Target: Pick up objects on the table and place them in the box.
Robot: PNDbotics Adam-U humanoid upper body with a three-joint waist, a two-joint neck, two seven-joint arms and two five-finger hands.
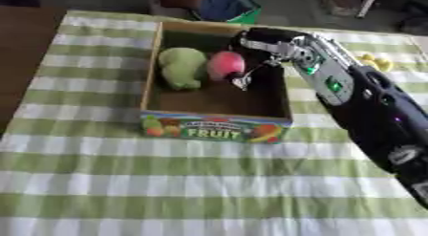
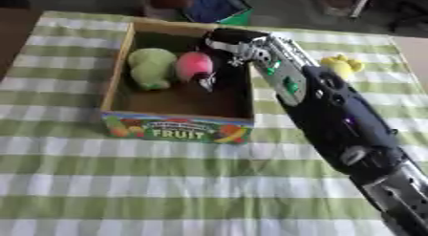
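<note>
A cardboard box (image 1: 150, 82) with a "FRUIT" label on its front stands at the far middle of the table. Inside it at the back left lies a green plush fruit (image 1: 181, 67). Right beside that is a pink plush fruit (image 1: 224, 64). My right hand (image 1: 255, 51) reaches into the box from the right, its fingers curled against the pink fruit's right side and one fingertip showing just below it. A yellow plush thing (image 2: 343, 65) lies on the cloth right of the box, partly hidden by my forearm. My left hand shows in neither view.
A green and white checked cloth (image 1: 167, 182) covers the table, with bare dark wood (image 1: 21, 63) at the far left. My right forearm (image 2: 334, 120) crosses the table's right side. Blue and green clutter (image 1: 221, 5) lies beyond the far edge.
</note>
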